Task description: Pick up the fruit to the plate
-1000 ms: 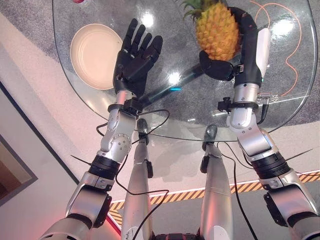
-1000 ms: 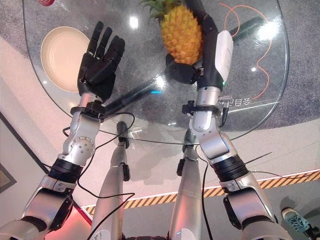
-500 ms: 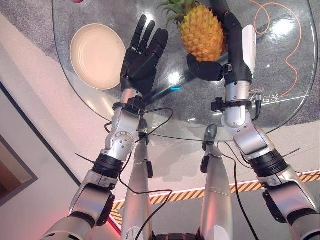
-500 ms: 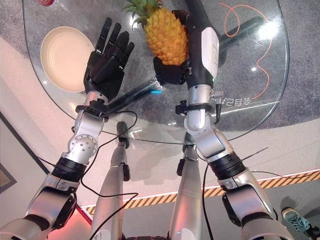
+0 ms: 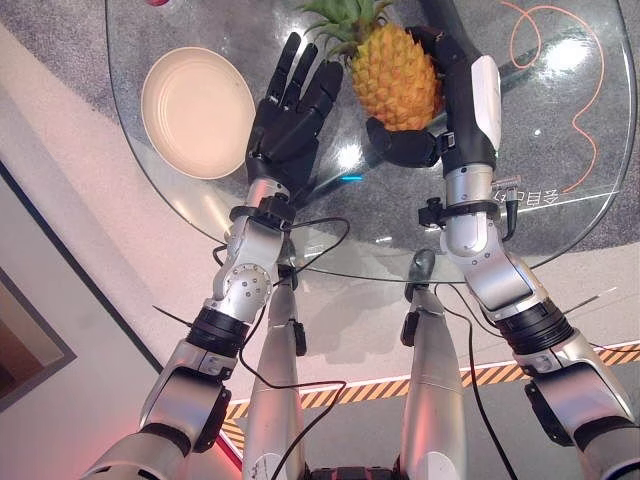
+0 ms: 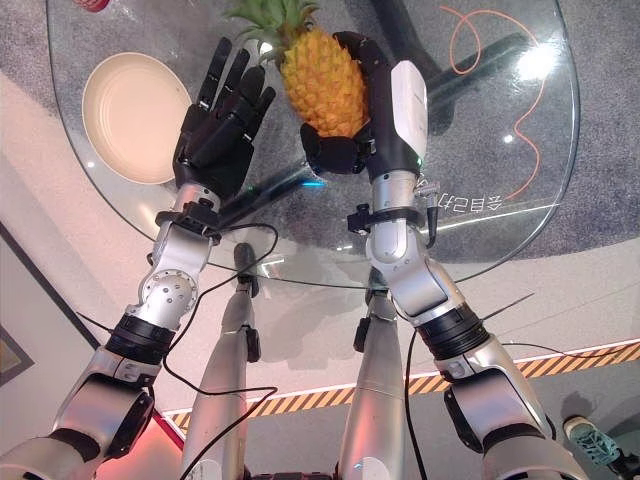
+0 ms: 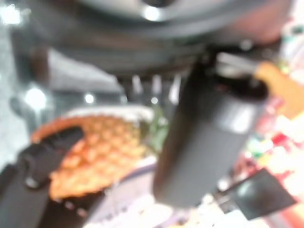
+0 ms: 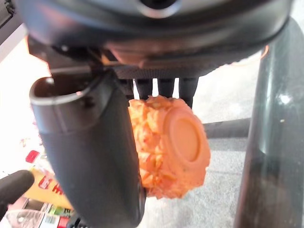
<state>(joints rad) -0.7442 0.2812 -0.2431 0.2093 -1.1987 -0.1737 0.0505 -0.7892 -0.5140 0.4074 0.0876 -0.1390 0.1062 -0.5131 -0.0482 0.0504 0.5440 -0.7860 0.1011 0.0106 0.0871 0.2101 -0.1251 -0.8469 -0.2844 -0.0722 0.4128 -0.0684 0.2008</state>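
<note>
Right hand: the right hand (image 6: pixel 350 150) is curling its thumb and fingers round the lower body of the pineapple (image 6: pixel 322 82), the thumb under the fruit's flat base, so the fruit is being carried clear above the glass table (image 6: pixel 500 230).
Left hand: the left hand (image 6: pixel 215 125) is holding its fingers straight and spread, palm turned toward the pineapple, just beside its leafy side and gripping nothing; whether the fingertips are touching the leaves cannot be told.
Pineapple: it is tilting, crown (image 5: pixel 345 22) pointing away from the robot and toward the plate side, base nearest the right hand.
Plate: the cream plate (image 5: pixel 195 110) is lying on the table, on the far side of the left hand from the pineapple, well apart from it.
Step in hand: by judgement, the right hand is carrying the fruit across toward the plate.
Doing it well: the grip is sitting low on a top-heavy fruit, so the wrist ought to be keeping the base cupped; the open left hand could be steadying the body, not the leaves.
Risk: the left hand is standing between pineapple and plate, so it should be giving way or travelling along.
Far side: an orange cable (image 5: pixel 545 60) is looping beyond the pineapple, away from the plate.
</note>
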